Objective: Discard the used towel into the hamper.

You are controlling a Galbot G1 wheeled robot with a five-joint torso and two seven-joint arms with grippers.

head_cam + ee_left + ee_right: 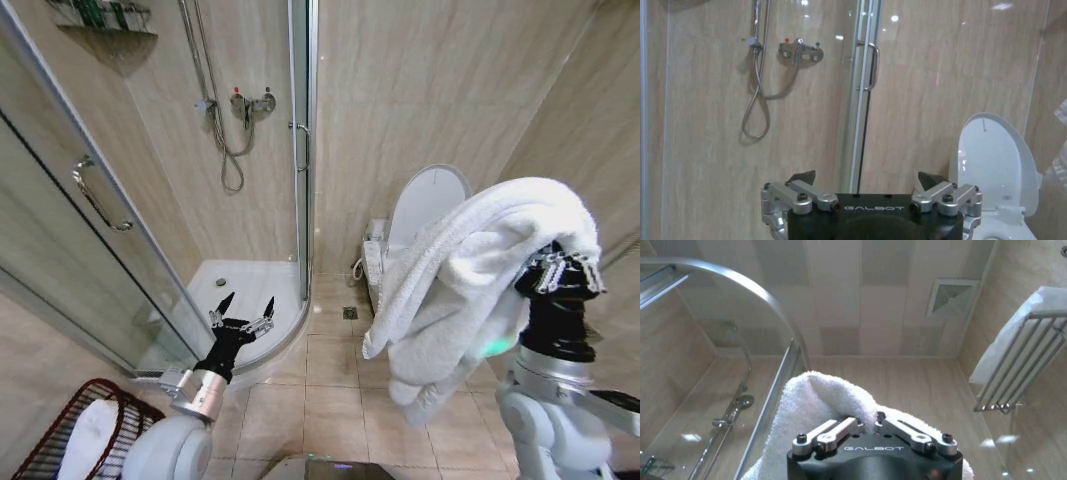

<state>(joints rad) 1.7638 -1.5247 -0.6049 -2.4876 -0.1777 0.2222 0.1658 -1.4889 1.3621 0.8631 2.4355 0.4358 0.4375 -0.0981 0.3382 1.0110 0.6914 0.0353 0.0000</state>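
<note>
A white towel (470, 280) hangs in thick folds from my right gripper (567, 268), which is raised at the right of the head view and shut on it. The right wrist view has the gripper (867, 426) pinching a fold of towel (820, 400), pointing up at the ceiling. The hamper (60, 430), a dark red-brown wire basket, stands on the floor at the bottom left with a white cloth (88, 437) inside. My left gripper (243, 310) is open and holds nothing, out in front of the shower tray; its fingers (802, 180) are spread wide.
A glass shower cabin (150, 200) with its door and handle (100, 195) fills the left. A toilet with raised lid (425, 205) stands against the back wall behind the towel. Tiled floor (330, 360) lies between. A wall towel rack (1013, 365) is high up.
</note>
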